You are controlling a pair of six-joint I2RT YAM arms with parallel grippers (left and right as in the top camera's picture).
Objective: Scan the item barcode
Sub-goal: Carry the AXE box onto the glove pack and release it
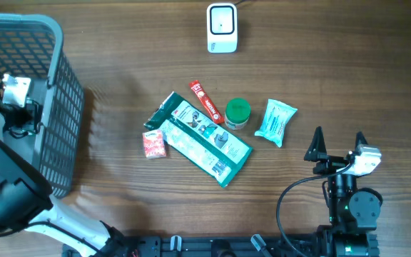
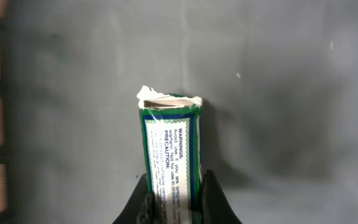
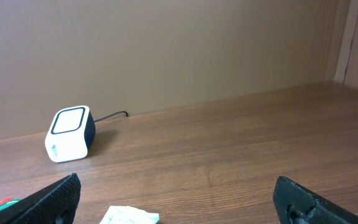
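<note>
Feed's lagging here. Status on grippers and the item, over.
Left gripper shut on green-edged box, inside basket. Right gripper open, empty. Basket wall between box and scanner; scanner uncovered.

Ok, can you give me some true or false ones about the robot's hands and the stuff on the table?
The left hand is squeezing a green-edged box. True.
The right hand holds the wipes packet. False: it is open and empty.
The white scanner sits inside the basket. False: it stands on the table, outside it.
The green-lidded jar lies between the red stick and the wipes packet. True.
</note>
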